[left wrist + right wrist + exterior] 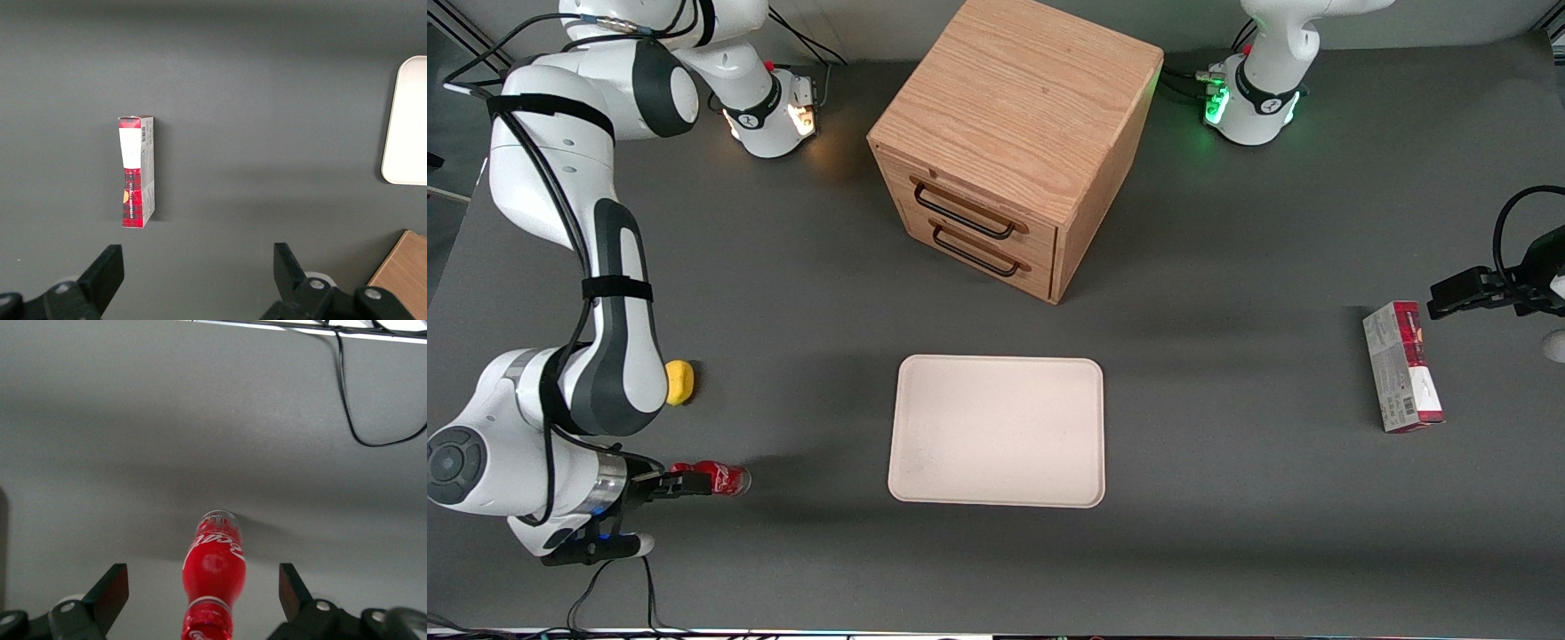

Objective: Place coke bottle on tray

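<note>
The coke bottle (729,481), red with white script and a clear base, is near the working arm's end of the table, nearer the front camera than a yellow object. My right gripper (694,484) is open above it. In the right wrist view the coke bottle (215,563) sits midway between the two black fingers (113,590), its cap end toward the gripper (203,577) and its clear base away from it. Table shows between each finger and the bottle. The cream-white tray (996,431) lies flat at mid-table with nothing on it, a good way from the bottle.
A wooden two-drawer cabinet (1005,142) stands farther from the front camera than the tray. A yellow object (680,382) lies beside the working arm. A red-and-grey carton (1402,366) lies toward the parked arm's end. A black cable (353,400) loops at the table's edge.
</note>
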